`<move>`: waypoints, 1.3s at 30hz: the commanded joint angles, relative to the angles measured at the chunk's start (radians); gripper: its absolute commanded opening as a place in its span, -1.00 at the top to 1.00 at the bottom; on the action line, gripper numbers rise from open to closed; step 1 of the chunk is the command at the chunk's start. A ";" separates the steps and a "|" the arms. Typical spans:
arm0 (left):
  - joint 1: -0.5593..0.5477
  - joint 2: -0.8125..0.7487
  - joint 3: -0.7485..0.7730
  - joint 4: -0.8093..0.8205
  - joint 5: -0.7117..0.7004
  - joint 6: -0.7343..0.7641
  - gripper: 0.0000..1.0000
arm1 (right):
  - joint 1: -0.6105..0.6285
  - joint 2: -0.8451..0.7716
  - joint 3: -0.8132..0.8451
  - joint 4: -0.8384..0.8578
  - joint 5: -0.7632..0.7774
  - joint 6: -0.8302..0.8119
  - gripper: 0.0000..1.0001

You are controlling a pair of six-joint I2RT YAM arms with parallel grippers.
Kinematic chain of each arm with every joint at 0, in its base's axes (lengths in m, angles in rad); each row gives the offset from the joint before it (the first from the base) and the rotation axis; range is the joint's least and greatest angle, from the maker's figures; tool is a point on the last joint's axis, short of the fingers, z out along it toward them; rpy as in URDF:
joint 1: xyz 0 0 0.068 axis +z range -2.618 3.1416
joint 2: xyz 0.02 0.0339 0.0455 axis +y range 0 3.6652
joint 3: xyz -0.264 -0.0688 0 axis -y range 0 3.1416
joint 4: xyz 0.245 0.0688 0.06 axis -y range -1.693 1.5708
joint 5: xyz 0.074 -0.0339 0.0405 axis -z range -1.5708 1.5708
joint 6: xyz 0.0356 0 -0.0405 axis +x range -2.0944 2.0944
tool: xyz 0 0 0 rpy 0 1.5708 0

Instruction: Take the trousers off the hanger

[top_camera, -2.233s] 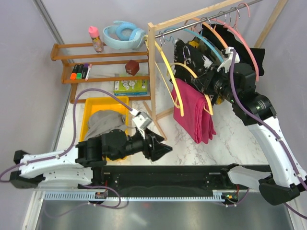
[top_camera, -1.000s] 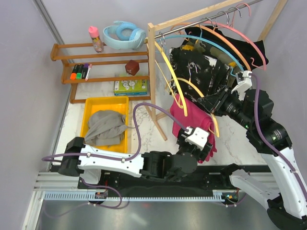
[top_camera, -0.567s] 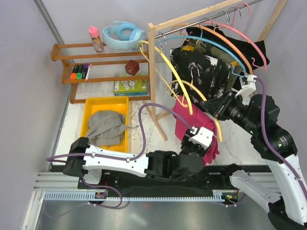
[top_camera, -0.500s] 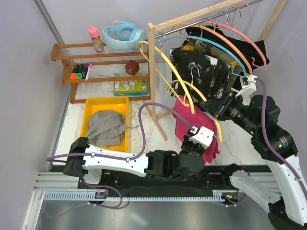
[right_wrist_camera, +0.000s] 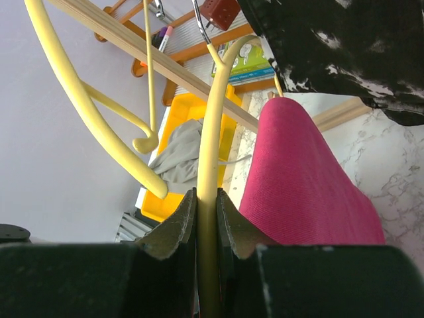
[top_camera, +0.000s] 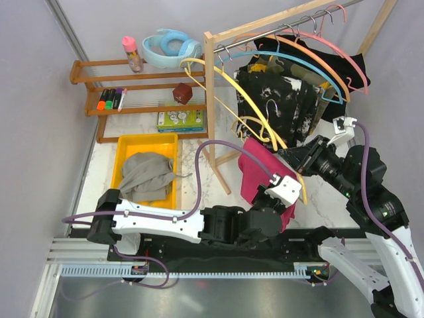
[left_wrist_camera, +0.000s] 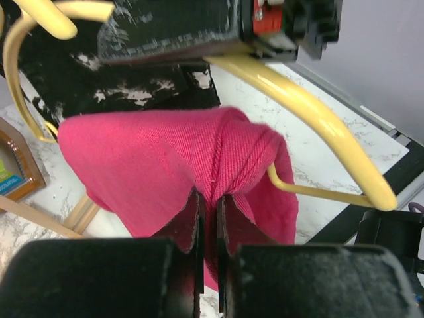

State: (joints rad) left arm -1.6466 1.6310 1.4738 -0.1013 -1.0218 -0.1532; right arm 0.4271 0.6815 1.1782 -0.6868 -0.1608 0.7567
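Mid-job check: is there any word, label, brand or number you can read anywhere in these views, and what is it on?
No text can be read in any view.
Green-and-white box on the wooden rack: print too small.
Markers on the same rack: labels too small.
Pink bottle: any label too small to tell.
Red part, top of the left wrist view: white marks, blurred.
Magenta trousers and yellow hanger: no print visible.

- Legible words, numbers, brands or signs: none in any view.
- Green flat box (top_camera: 180, 120), lower shelf of the wooden rack (top_camera: 85, 65): printed cover with round pictures, lettering too small to read.
- Pink bottle (top_camera: 133, 54), top shelf: label unreadable.
- Marker pens (top_camera: 110, 99), middle shelf: barrel print too small to read.
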 commanded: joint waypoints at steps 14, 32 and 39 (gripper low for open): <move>-0.116 -0.230 -0.084 0.540 -0.018 0.463 0.96 | -0.004 -0.151 -0.281 0.033 0.027 -0.005 1.00; -0.148 -0.474 -0.256 0.718 -0.147 0.664 0.96 | -0.004 -0.249 -0.387 -0.083 0.139 -0.071 1.00; -0.147 -0.568 -0.312 0.732 -0.199 0.776 0.96 | -0.004 -0.263 -0.434 -0.094 0.184 -0.086 1.00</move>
State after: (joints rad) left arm -1.7874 1.1614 1.1667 0.4614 -1.1709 0.5159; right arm 0.4278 0.4282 0.7723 -0.7551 -0.0673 0.7280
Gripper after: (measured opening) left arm 0.063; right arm 0.204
